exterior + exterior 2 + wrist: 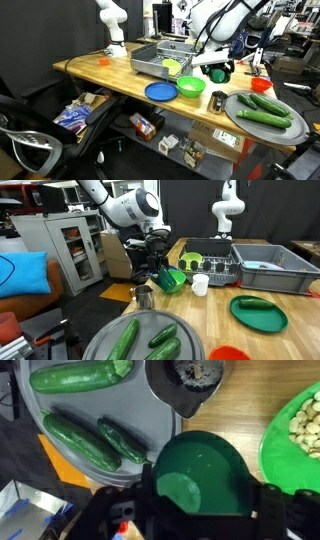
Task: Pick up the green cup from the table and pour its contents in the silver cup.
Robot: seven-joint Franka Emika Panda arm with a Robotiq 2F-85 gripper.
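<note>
Wrist view shows the hand (205, 510) clamped on the green cup (200, 472), held above the desk (245, 415) and tipped toward the silver cup at its 12 o'clock, which has bits (197, 370) inside, so pouring seems nearly done; next calls for righting the cup steadily.

A dark backdrop (40, 30) closes the far left of the crowded lab, a black office chair (20, 120) stands near left on the dark floor (100, 165), and in an exterior view a pale glass-doored cabinet (70, 245) stands left, beyond a blue cushion (20, 275).
</note>
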